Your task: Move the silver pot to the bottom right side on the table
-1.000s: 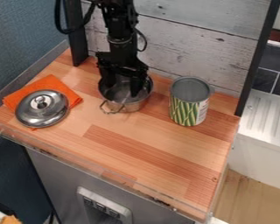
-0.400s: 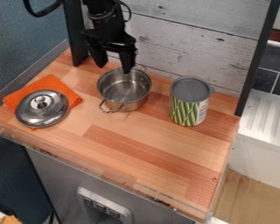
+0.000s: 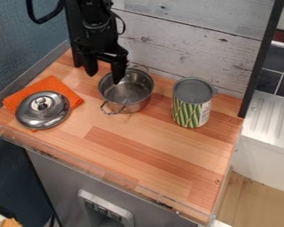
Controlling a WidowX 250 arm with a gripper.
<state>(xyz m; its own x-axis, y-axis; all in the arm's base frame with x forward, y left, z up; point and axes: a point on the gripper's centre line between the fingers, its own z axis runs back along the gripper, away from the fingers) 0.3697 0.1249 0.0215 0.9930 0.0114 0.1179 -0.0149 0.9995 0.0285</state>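
"How many of each?"
"One round silver pot [image 3: 132, 91] with two wire handles, one domed metal lid [image 3: 33, 116], one orange cloth [image 3: 55, 85], one upright green-patterned can [image 3: 187, 111]."
"And the black two-finger gripper [image 3: 104, 78]?"
"Fingers spread, holding nothing: one tip overlaps the pot's opening, the other hangs outside, cloth side."
"Surface?"
"Striped wooden tabletop [image 3: 132, 148]; the pot sits towards its back, beside the can."

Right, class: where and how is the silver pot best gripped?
Probably the picture-left rim, from above, one finger inside, one outside: the pot stands upright and open, its wall looks thin, and both loop handles sit clear of that side.
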